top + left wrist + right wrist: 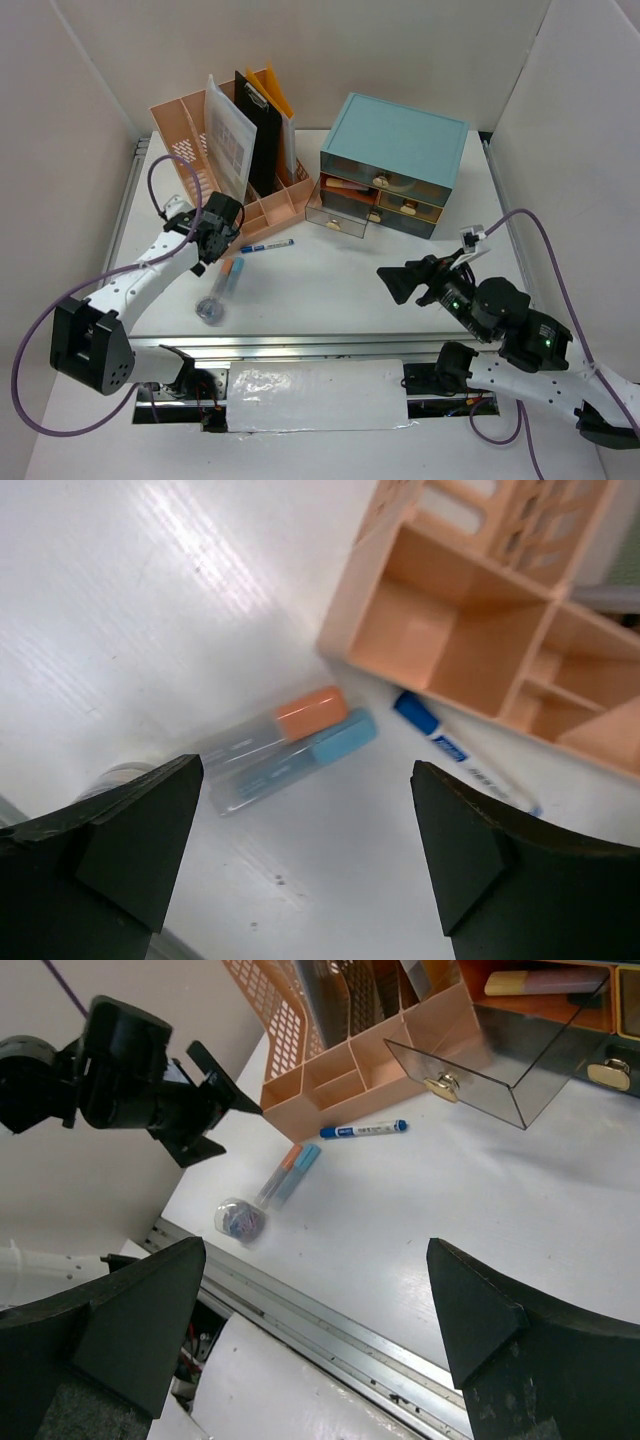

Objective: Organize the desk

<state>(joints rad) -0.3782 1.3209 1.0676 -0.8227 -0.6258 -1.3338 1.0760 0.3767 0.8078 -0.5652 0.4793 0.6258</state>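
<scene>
I see my left gripper [307,770] and right gripper [316,1250] released, empty; pinching 2 touching highlighters [290,742] could squirt 1 toward the marker [455,748].

The left arm [140,275] is extended toward 1 o'clock. The left gripper [305,780] is tilted downward, jaws spread wide and empty. The right arm [520,350] is directed toward 10 o'clock. The right gripper [392,283] is likewise spread wide and empty.

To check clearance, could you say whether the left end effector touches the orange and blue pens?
Apart. The right wrist view shows the left end effector clear of the pens, desk between.
</scene>
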